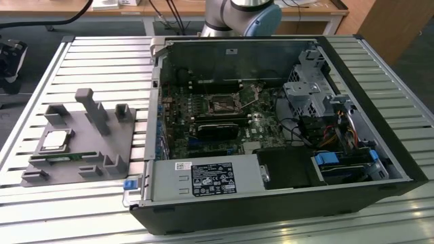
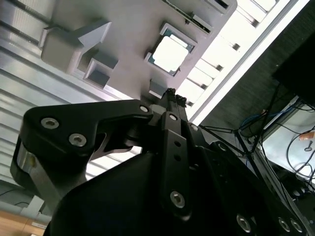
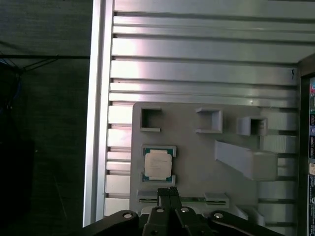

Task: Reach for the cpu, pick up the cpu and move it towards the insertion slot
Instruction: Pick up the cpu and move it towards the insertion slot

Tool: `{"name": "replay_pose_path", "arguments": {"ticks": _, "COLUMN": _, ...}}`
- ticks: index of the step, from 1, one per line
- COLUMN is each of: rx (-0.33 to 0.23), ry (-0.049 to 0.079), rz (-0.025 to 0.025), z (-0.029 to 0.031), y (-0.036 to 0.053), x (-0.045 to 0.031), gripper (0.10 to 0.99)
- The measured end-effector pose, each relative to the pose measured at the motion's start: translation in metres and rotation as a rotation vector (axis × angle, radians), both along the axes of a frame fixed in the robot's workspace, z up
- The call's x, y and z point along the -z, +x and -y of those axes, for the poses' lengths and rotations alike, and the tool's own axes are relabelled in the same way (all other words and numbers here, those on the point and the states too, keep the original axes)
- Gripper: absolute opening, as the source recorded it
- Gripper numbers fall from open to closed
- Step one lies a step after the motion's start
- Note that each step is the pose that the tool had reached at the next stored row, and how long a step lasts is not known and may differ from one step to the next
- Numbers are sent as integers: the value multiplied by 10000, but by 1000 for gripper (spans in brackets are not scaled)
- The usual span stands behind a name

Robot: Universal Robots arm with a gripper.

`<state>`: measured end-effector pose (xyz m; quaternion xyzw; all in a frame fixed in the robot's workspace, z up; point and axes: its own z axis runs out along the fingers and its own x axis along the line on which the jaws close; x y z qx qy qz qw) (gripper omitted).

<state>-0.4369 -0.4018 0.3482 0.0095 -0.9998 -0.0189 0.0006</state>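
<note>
Cpu [image 3: 158,164] lay flat in its recess on the grey tray [image 3: 197,147], untouched. Hand [image 3: 168,192] hovered above the tray in the first wrist view, fingers clenched together, grasping nothing. Tray sat on the slatted desk [image 1: 88,51], at the exterior view's left of the open computer case [image 1: 271,213]. Insertion slot [image 1: 222,105] was inside the case, well apart from the cpu.

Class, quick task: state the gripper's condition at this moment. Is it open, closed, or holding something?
Gripper: closed, holding nothing; the cpu lies in the grey tray.
</note>
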Motion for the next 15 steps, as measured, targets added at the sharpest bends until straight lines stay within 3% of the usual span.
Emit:
{"name": "replay_pose_path", "arguments": {"ticks": 2, "rx": 0, "ry": -2, "rz": -1, "z": 1, "y": -1, "x": 31, "gripper": 114}}
{"name": "replay_pose_path", "arguments": {"ticks": 4, "rx": -1, "ry": -2, "rz": -1, "z": 2, "y": -2, "x": 66, "gripper": 235}}
{"name": "replay_pose_path", "arguments": {"ticks": 5, "rx": -1, "ry": -2, "rz": -1, "z": 2, "y": -3, "x": 84, "gripper": 235}}
{"name": "replay_pose_path", "arguments": {"ticks": 9, "rx": -1, "ry": -2, "rz": -2, "z": 7, "y": -5, "x": 176, "gripper": 467}}
{"name": "replay_pose_path", "arguments": {"ticks": 10, "rx": -1, "ry": -2, "rz": -2, "z": 8, "y": -6, "x": 194, "gripper": 467}}
{"name": "replay_pose_path", "arguments": {"ticks": 12, "rx": -1, "ry": -2, "rz": -2, "z": 9, "y": -6, "x": 230, "gripper": 584}}
{"name": "replay_pose_path", "arguments": {"ticks": 15, "rx": -23, "ry": -2, "rz": -3, "z": 15, "y": -6, "x": 284, "gripper": 643}}
